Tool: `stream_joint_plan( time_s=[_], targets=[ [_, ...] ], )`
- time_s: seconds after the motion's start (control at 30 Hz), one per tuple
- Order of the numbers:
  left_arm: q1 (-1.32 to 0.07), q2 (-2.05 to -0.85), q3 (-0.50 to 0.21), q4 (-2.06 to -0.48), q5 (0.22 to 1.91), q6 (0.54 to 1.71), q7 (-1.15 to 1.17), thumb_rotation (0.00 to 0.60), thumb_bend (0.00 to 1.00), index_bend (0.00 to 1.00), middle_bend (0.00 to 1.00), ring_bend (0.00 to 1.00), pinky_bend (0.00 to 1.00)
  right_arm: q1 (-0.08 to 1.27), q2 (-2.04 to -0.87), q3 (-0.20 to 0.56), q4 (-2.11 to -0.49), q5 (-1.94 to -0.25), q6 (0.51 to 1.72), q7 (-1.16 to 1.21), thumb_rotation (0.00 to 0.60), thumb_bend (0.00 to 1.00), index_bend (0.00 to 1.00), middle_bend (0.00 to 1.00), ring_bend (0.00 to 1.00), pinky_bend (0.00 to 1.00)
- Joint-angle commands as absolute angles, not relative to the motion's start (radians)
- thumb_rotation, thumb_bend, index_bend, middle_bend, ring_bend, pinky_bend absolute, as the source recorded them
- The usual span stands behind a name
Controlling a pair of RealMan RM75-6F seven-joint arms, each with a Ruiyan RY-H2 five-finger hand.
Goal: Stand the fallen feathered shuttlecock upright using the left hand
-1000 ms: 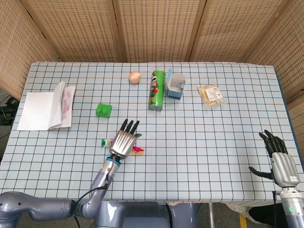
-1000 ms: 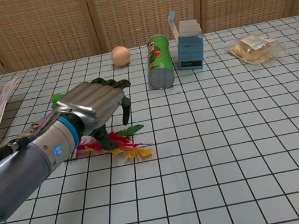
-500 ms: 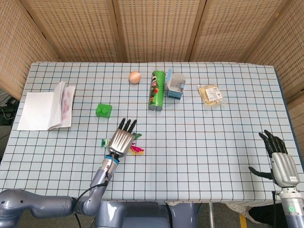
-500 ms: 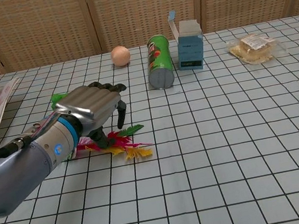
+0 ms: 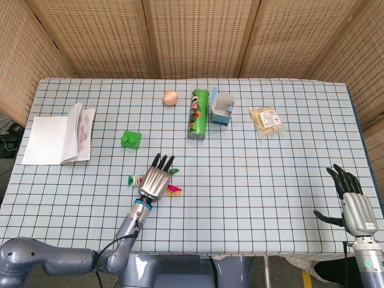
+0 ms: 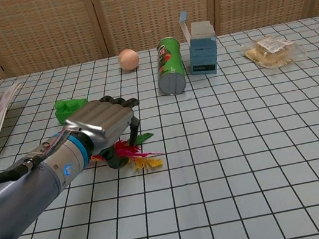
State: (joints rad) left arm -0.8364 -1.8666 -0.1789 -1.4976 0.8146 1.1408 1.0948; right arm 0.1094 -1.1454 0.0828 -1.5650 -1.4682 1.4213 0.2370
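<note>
The feathered shuttlecock (image 5: 174, 190) lies on its side on the checked tablecloth. Its pink, yellow and green feathers (image 6: 145, 161) stick out to the right from under my left hand. My left hand (image 5: 155, 182) hovers palm down right over it, low to the table. Its fingers (image 6: 121, 106) are apart and bent down over the feathers, with no clear grip on them. The shuttlecock's base end (image 5: 133, 179) peeks out left of the hand. My right hand (image 5: 354, 204) stays open at the table's near right edge, holding nothing.
A green chip can (image 5: 198, 114) lies beside a blue-and-white box (image 5: 222, 109) at the back middle. An orange ball (image 5: 170, 96), a green block (image 6: 69, 107), an open notebook (image 5: 57, 135) and a snack bag (image 5: 264, 118) are spread around.
My left hand has sunk lower over the shuttlecock and drawn slightly back toward me, uncovering the green block in the chest view. The right hand has not moved.
</note>
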Motion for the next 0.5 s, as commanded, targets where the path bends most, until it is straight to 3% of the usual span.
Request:
stream_joint_plan(
  time_s=[0.03,0.5],
  targets=[
    [-0.839,-1.871,-0.175,-1.492,0.811,1.141,1.097,0.600,0.32,0.50,0.00,0.00,0.00,0.109,-1.145,0.084,-1.565,-1.468,1.422,0.238,0.600,0.04,0.03,0.00,0.00,0.00],
    [-0.847,-1.882,-0.159,-1.458,0.800,1.151,1.082,0.600,0.36,0.58,0.00,0.00,0.00,0.107,-1.149,0.084,-1.563,-1.476,1.433,0.244,0.600,0.04,0.03,0.00,0.00,0.00]
  ],
)
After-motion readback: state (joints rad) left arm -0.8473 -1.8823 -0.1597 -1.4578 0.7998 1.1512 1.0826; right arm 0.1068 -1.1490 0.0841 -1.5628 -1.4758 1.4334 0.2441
